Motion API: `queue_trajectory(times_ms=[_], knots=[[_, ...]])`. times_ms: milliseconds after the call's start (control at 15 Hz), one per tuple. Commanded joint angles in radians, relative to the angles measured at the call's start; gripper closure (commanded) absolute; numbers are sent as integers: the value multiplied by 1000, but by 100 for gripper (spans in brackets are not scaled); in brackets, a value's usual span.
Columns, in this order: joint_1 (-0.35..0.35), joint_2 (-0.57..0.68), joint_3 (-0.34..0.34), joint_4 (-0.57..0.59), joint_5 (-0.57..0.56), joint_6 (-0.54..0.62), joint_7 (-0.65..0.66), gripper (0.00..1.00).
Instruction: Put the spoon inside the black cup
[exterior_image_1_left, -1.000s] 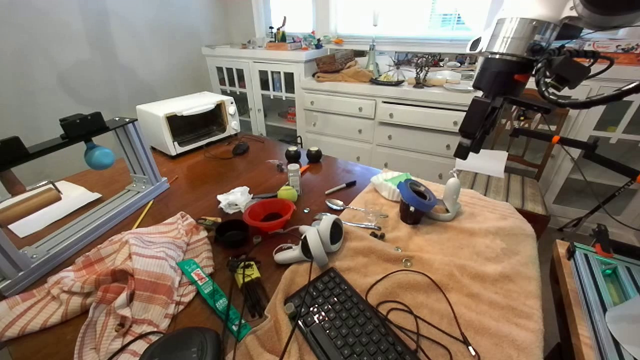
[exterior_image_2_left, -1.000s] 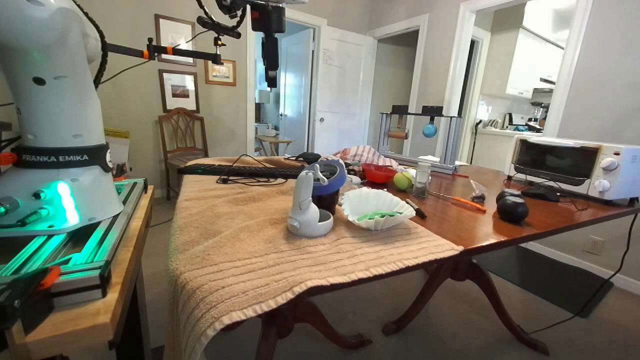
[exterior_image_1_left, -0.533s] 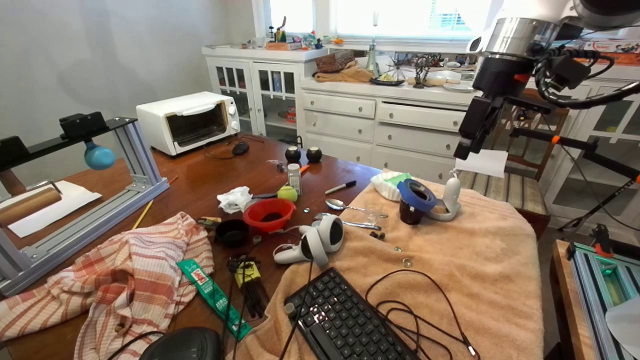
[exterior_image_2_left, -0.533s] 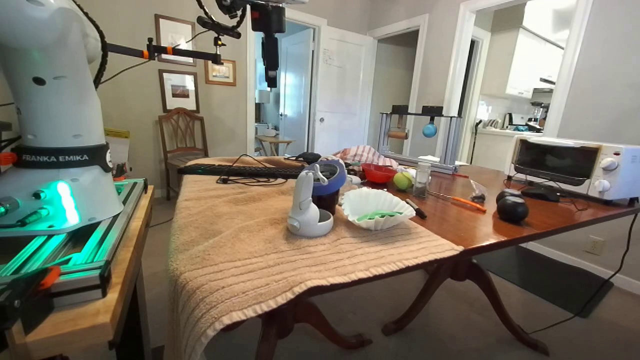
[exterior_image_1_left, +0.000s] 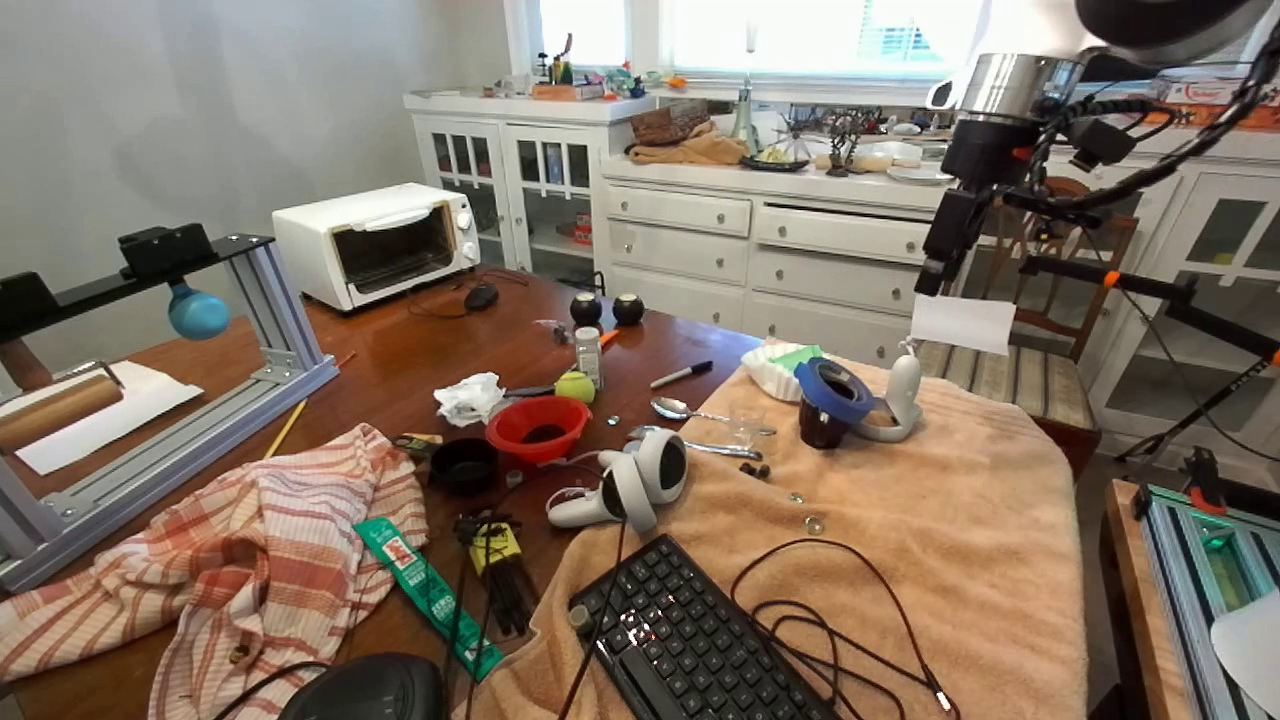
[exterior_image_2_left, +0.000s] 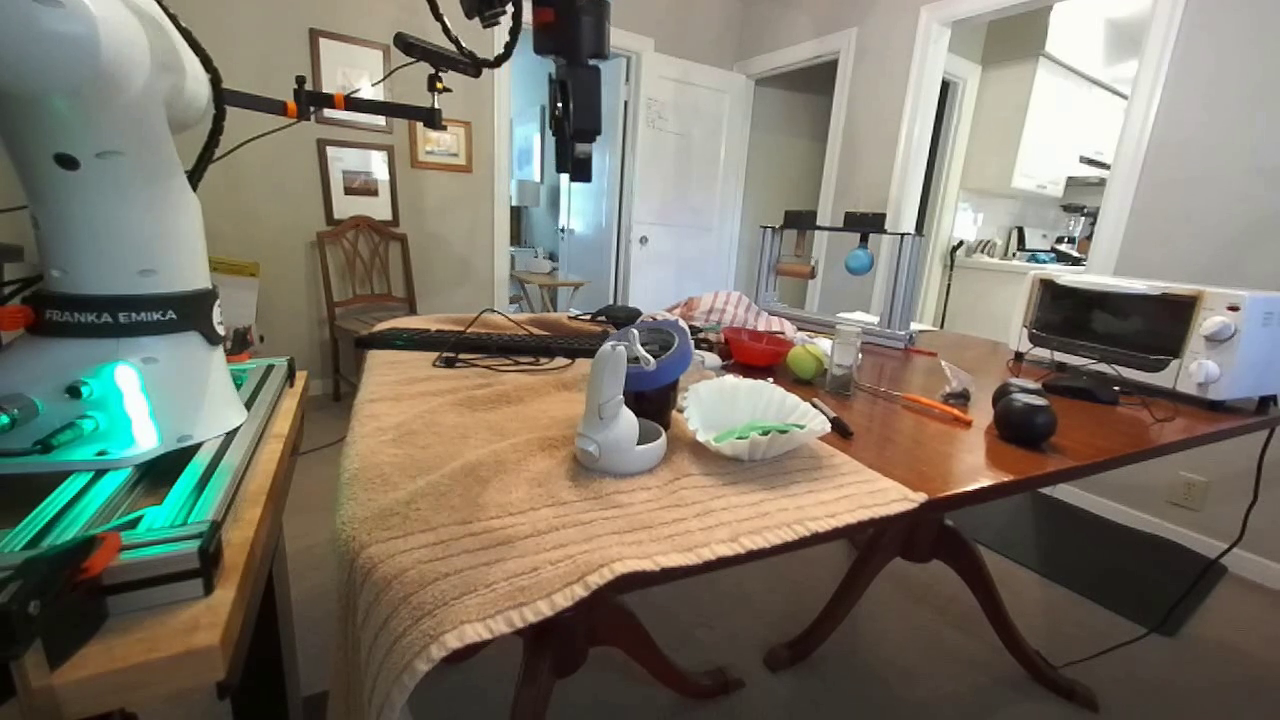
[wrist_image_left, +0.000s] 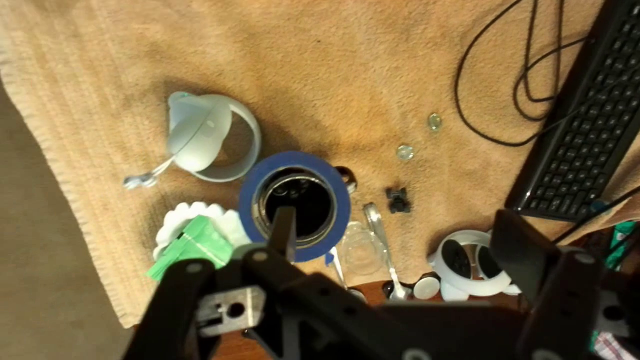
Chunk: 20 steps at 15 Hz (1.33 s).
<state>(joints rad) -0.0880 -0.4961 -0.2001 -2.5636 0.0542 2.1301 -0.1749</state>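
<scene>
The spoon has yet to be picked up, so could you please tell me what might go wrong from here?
The spoon lies close beside another metal utensil, so the gripper might catch the wrong one. A clear container beside its handle could get knocked. The blue roll at the mouth of the dark cup looks tilted, so a bump there might dislodge it.

- Glossy brown wooden table (exterior_image_1_left: 430, 365)
- Tan towel (exterior_image_1_left: 960, 520), draped over one end
- White toaster oven (exterior_image_1_left: 375, 245)
- Red bowl (exterior_image_1_left: 512, 424)
- Tennis ball (exterior_image_1_left: 575, 388)
- Striped cloth (exterior_image_1_left: 300, 530)
- Marker (exterior_image_1_left: 681, 375)
</scene>
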Motion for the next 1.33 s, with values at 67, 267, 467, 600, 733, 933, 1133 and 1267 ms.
queue_trajectory(times_ms=[67, 267, 467, 600, 733, 933, 1133, 1267], knots=[[-5, 217, -91, 228, 3, -60, -222, 0], [-4, 322, -106, 362, 27, -97, -325, 0], [-6, 425, -86, 500, 66, -171, -394, 0], [-12, 485, -66, 585, 96, -228, -413, 0], [-22, 542, -42, 668, 128, -284, -423, 0], [-39, 519, -11, 647, 112, -277, -404, 0], [-45, 579, 5, 722, 120, -324, -411, 0], [-49, 590, 5, 733, 121, -329, -415, 0]])
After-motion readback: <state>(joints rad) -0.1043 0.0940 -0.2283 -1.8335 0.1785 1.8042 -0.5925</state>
